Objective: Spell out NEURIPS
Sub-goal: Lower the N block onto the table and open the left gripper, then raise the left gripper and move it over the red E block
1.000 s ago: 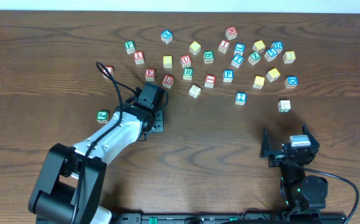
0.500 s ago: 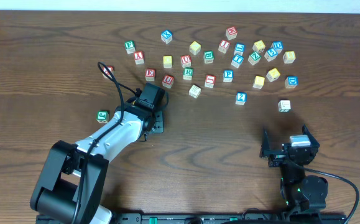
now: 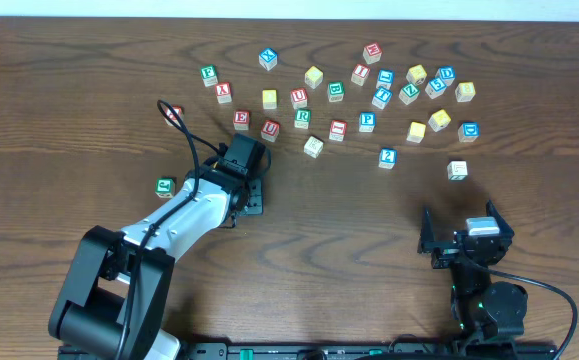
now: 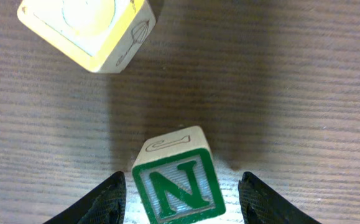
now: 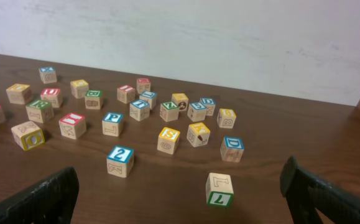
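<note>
- Left fingers [image 4: 108, 202]: released, parted to either side of green N cube [image 4: 178, 186], a thin strip of bench [image 4: 304, 93] visible on each side, no contact.
- Green N cube: flat on the bench between those fingertips, N face up, turned slightly askew; hidden beneath the left arm [image 3: 184, 220] in the overhead view.
- Yellow-topped cube [image 4: 86, 28]: just beyond the N, apart from it, sitting at an angle to the wood grain.
- Red E cube [image 3: 241, 119]: on the bench just past the tip of the left arm, not touching it.
- Green R cube [image 3: 302, 117] and blue P cube [image 3: 367, 121]: further right, apart from each other, other cubes between them.
- Remaining letter cubes [image 3: 416, 74]: strewn loosely, mostly over the far middle and right of the bench, with a green one and a red one at the left.
- Right fingers [image 5: 43, 199]: spread wide, grasping nothing, raised above the near right of the bench, well apart from the scatter; nearest to them a lone cube [image 5: 219, 188] with a green front face.
</note>
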Action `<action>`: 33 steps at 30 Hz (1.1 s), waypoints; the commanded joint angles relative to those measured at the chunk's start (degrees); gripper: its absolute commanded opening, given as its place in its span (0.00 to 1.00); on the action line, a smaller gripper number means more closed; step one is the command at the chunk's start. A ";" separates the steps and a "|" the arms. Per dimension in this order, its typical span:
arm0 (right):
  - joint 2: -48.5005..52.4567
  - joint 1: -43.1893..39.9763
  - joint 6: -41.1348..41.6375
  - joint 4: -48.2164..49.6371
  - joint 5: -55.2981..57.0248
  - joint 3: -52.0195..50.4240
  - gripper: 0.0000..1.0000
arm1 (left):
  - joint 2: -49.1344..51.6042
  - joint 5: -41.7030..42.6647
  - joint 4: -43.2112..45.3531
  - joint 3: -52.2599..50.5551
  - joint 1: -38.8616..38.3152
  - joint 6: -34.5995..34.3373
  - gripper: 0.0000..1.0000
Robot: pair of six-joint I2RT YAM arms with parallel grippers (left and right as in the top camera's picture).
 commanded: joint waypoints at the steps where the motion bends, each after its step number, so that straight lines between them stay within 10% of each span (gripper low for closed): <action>1: -0.17 -0.50 0.85 -0.26 0.04 -0.07 0.99 | -0.98 -1.44 -1.03 1.46 -0.07 0.83 0.58; 33: -0.17 -0.50 0.85 -0.26 0.04 -0.07 0.99 | -18.25 -5.20 -9.86 16.31 2.56 12.17 0.77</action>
